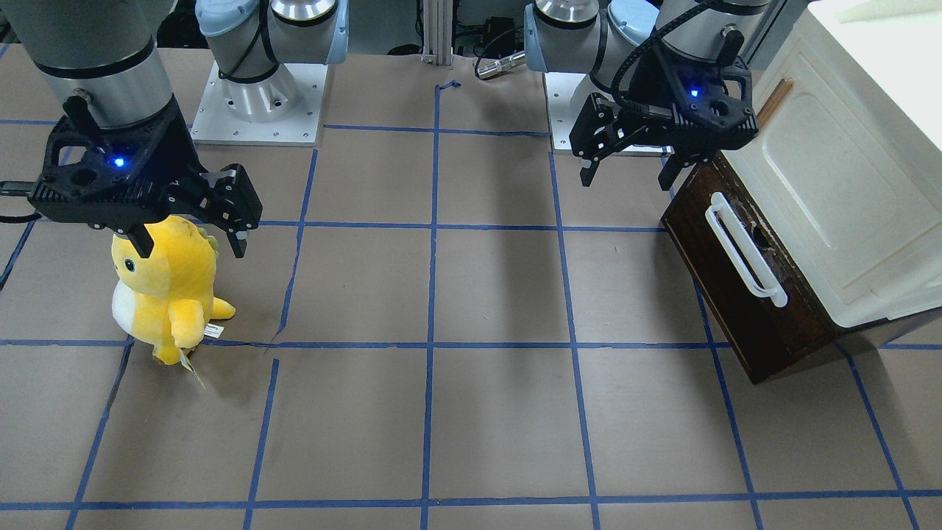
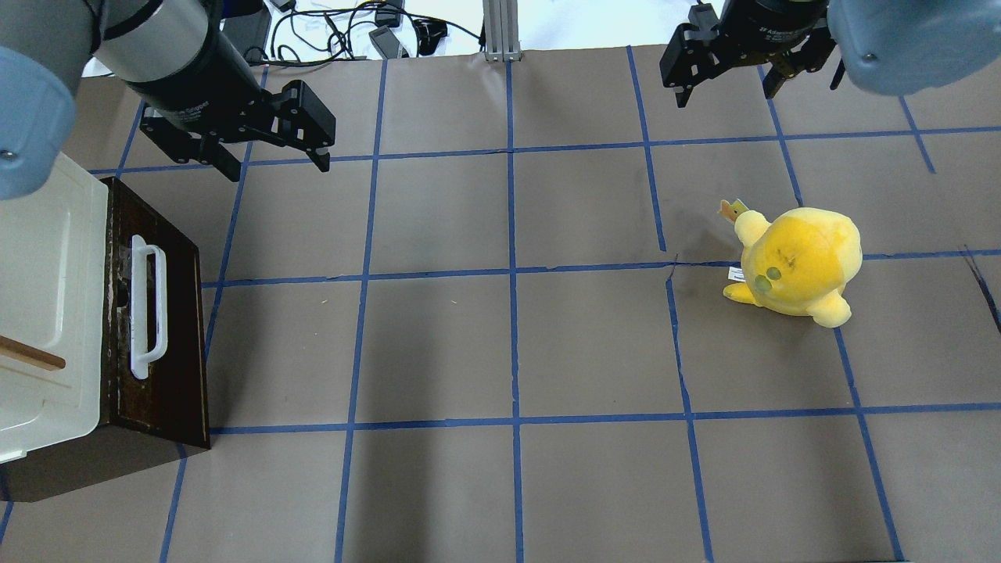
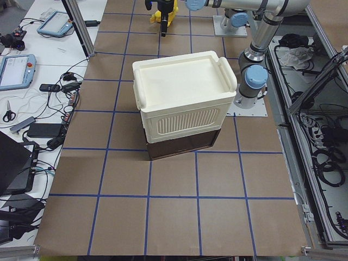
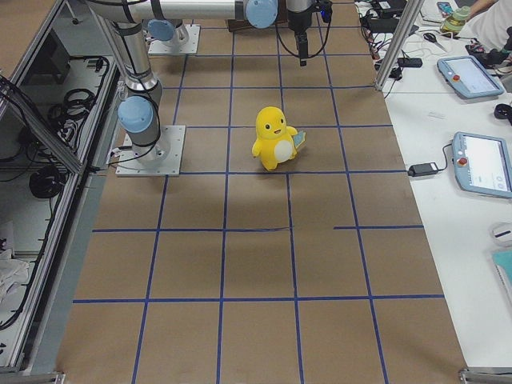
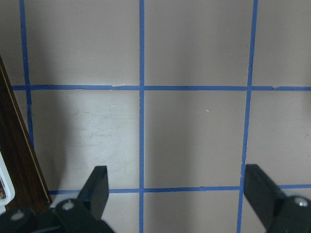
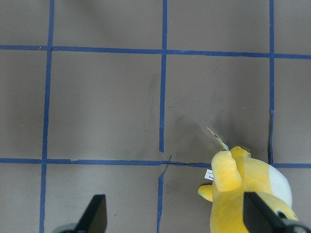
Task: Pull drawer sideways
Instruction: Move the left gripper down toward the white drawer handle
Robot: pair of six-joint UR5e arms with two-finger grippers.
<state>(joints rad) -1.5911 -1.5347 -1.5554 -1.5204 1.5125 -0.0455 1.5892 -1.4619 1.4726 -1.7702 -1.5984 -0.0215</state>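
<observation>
Approach stage: drawer not yet gripped, both tools empty.

Front-facing: the left tool (image 1: 627,173) is spread wide near the base-side end of the drawer (image 1: 725,309), apart from its white handle (image 1: 743,254); the right tool (image 1: 191,239) is also wide, over a plush toy (image 1: 165,283). Overhead: the drawer sits under the cream cabinet (image 2: 47,274) at the robot's left end of the counter (image 2: 508,352). Its dark front faces the robot's right, and the handle's long axis runs from base side to operators' side. Left-end view: the drawer appears shut, flush beneath the cabinet. Left wrist: only a sliver of dark front shows beside the parted fingers. Judged next move: bring the left tool across the bar, close on it, then draw toward the robot's right.
</observation>
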